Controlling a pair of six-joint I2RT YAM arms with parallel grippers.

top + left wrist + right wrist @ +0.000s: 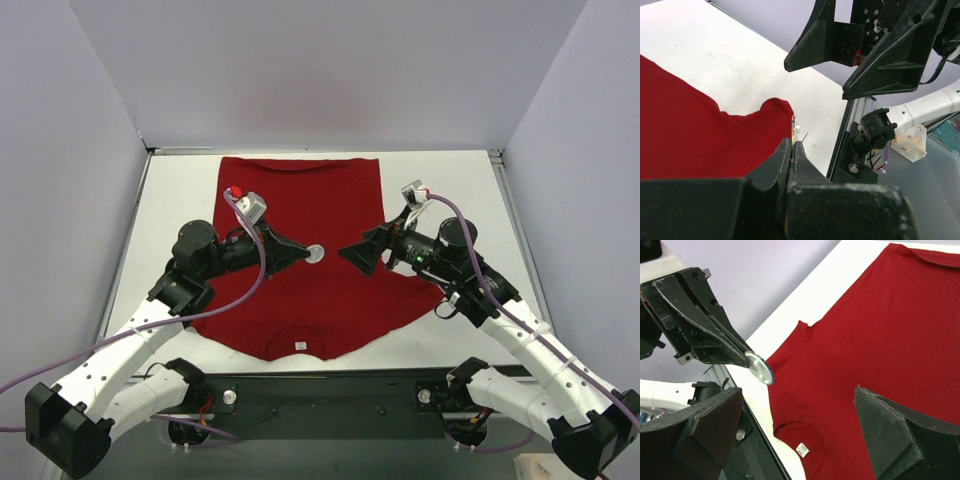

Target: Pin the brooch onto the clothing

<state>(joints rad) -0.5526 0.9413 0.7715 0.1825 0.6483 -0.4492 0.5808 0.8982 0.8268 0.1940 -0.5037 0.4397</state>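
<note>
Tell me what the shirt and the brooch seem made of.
The shirt looks like soft, matte, deep-red knit fabric: it lies limp with slight wrinkles. The brooch seems metal, perhaps: its visible face is pale, smooth and glossy.

The left tool [304, 253] hides part of the brooch [760, 368]; its pattern cannot be told.

Deep-red short-sleeved T-shirt [300, 200], spread flat at the centre of the scene, its neckline toward the near edge with a small white label [299, 346] inside, its hem at the far edge. Small round brooch [316, 253], showing a pale silvery face with a bluish rim, held on edge above the T-shirt's middle, pinched at the tips of the left gripper [308, 254].
</note>
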